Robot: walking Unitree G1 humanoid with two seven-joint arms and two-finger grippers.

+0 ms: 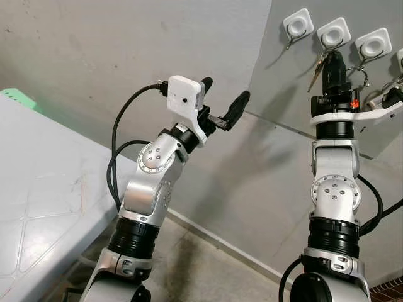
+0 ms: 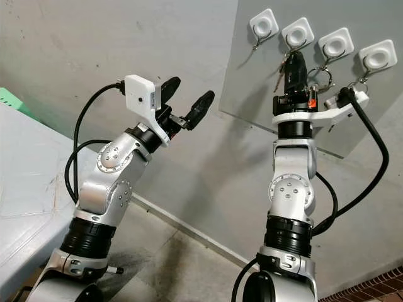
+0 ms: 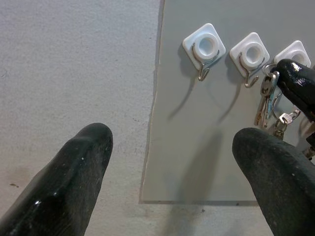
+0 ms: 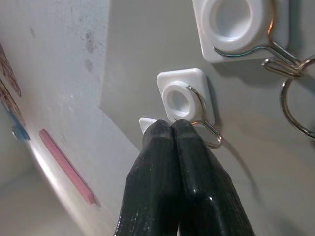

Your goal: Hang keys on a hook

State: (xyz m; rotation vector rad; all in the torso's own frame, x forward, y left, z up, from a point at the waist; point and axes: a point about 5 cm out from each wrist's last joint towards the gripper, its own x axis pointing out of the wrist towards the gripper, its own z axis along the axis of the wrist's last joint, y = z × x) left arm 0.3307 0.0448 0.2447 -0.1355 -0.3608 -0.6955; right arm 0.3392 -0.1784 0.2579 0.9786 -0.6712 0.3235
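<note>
Left arm: elbow bent, forearm raised off the grey table (image 1: 38, 189), left gripper (image 1: 220, 104) spread wide, holding nothing, aimed toward the wall board (image 2: 252, 82). Right arm: upright, reaching to the board, right gripper (image 2: 295, 63) pressed together on the keys (image 3: 266, 101) just below the second white hook (image 3: 251, 54). Further hooks either side; another key ring (image 2: 320, 77) beside.

Head stereo pair and close wrist views, all toward hook board (image 2: 252, 75).
</note>
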